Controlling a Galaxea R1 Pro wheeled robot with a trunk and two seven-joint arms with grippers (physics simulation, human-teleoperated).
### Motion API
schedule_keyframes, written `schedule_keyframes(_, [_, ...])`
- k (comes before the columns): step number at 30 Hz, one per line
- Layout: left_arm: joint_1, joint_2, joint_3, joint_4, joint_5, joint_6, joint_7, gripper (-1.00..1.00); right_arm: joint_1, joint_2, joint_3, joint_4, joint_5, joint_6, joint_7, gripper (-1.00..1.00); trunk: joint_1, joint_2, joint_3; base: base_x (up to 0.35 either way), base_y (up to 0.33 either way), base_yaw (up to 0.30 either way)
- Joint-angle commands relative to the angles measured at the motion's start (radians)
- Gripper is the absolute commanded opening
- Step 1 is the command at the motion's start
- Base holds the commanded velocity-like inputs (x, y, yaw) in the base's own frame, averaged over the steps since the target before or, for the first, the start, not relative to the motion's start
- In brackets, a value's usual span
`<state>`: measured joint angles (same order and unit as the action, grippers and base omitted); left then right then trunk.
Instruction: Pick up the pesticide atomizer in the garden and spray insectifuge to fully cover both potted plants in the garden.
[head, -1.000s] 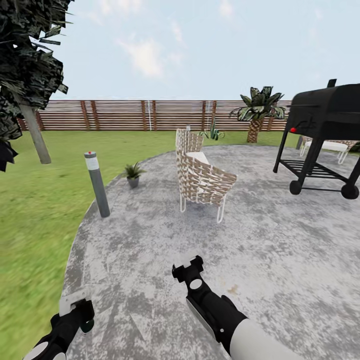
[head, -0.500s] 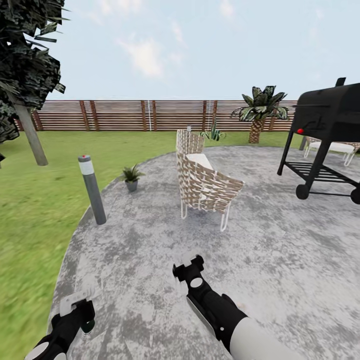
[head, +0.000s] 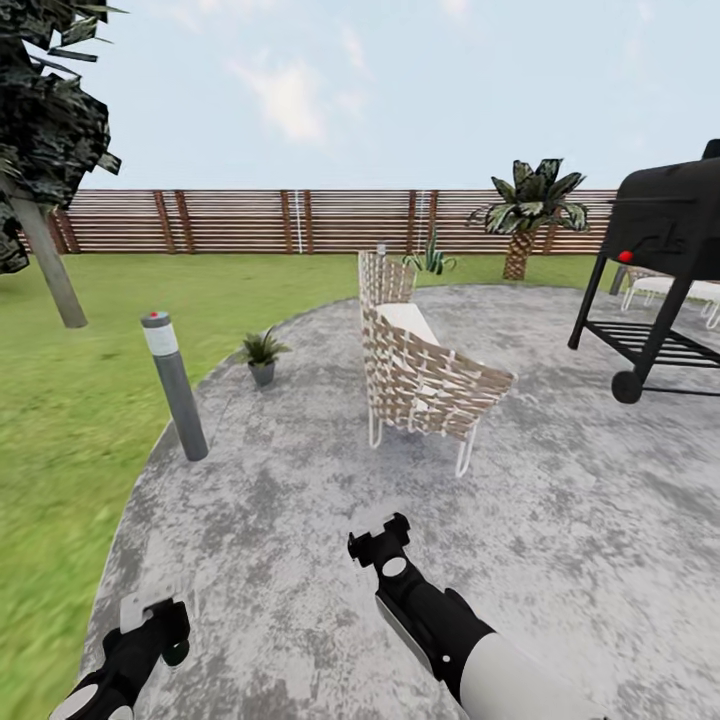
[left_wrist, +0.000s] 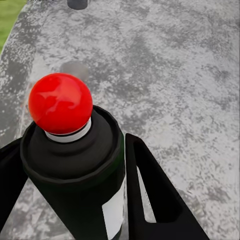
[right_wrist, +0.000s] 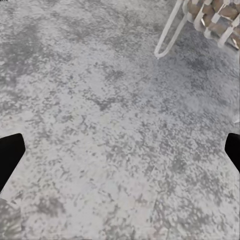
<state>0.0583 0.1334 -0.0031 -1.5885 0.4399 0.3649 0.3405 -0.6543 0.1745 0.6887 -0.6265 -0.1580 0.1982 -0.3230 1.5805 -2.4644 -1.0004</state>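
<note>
Grey stone paving (head: 560, 520) under both low, forward-reaching arms: left gripper (left_wrist: 75, 195) clenched around the pesticide atomizer (left_wrist: 75, 165), right gripper (right_wrist: 120, 155) spread wide, holding nothing. Potted plant (head: 262, 355) near the lawn edge.

Even daylight, soft render, blur at the lower left.

A pale, lightly clouded sky (head: 400, 90) lights everything flatly and brightly; shadows are faint, with only soft dark patches under the woven chair (head: 425, 375) and the grill (head: 665, 240). The grass (head: 60, 430) smears into streaks toward the lower left edge of the head view. The fence (head: 300, 220) and palm (head: 530, 205) look soft and blocky. In the left wrist view, the spray bottle's red tip (left_wrist: 60, 103) carries small pale highlights, and the paving (right_wrist: 100, 125) reads grainy and mottled.
</note>
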Motion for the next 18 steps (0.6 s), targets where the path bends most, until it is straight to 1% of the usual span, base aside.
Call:
schedule_keyframes(1, [0.0, 0.0, 0.0, 0.0, 0.0, 0.0, 0.0, -1.0, 0.0, 0.0, 0.0, -0.001, 0.0, 0.0, 0.02, 1.0, 0.0, 0.0, 0.0, 0.322, 0.071, 0.0])
schedule_keyframes(3, [0.0, 0.0, 0.0, 0.0, -0.001, 0.0, 0.0, -1.0, -0.001, 0.0, -0.003, 0.001, 0.0, 0.0, 0.075, 1.0, 0.0, 0.0, 0.0, 0.322, 0.071, 0.0])
schedule_keyframes(5, [0.0, 0.0, 0.0, 0.0, 0.0, -0.001, 0.0, -1.0, -0.001, 0.0, -0.004, 0.002, 0.0, 0.0, 0.093, 1.0, 0.0, 0.0, 0.0, 0.322, 0.071, 0.0])
schedule_keyframes(12, [0.0, 0.0, 0.0, 0.001, -0.001, 0.0, 0.0, -1.0, -0.001, 0.0, -0.005, 0.002, 0.0, -0.004, 0.097, 1.0, 0.0, 0.0, 0.0, 0.322, 0.065, 0.0])
schedule_keyframes(15, [0.0, 0.0, 0.0, 0.001, -0.001, 0.0, 0.0, -1.0, -0.001, 0.0, -0.005, 0.003, 0.0, -0.039, 0.097, 1.0, 0.0, 0.0, 0.0, 0.322, 0.068, 0.0])
schedule_keyframes(18, [0.0, 0.0, 0.0, 0.001, -0.001, 0.0, 0.0, -1.0, -0.001, 0.0, -0.005, 0.002, 0.0, -0.05, 0.096, 1.0, 0.0, 0.0, 0.0, 0.322, 0.07, 0.0])
